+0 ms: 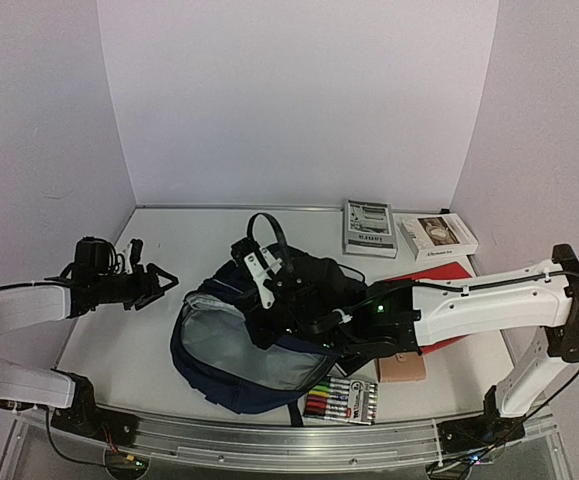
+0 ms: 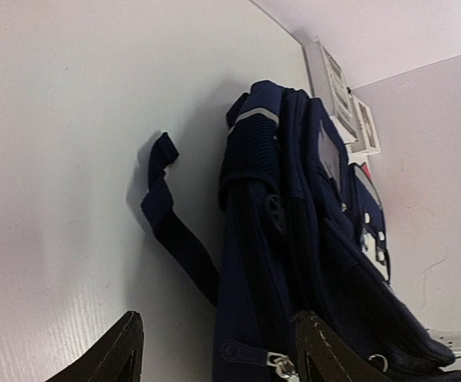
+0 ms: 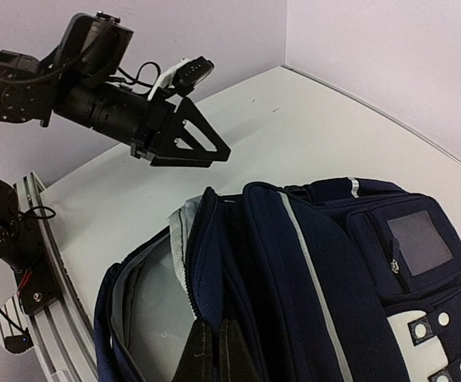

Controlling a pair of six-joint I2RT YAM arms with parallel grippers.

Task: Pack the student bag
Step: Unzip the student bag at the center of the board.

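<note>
Currently, spread left gripper [image 1: 166,287] hovers beside the student bag [image 1: 231,345]; right gripper [image 3: 216,338] pinches its rim.

red folder [image 1: 434,271] mostly covered, books [image 1: 368,228] unreadable

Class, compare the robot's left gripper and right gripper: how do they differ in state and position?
The left gripper is open and empty; the right gripper is shut on the student bag's opening edge. The left gripper hangs clear of the bag; the right gripper touches it. Both have dark fingers.
</note>
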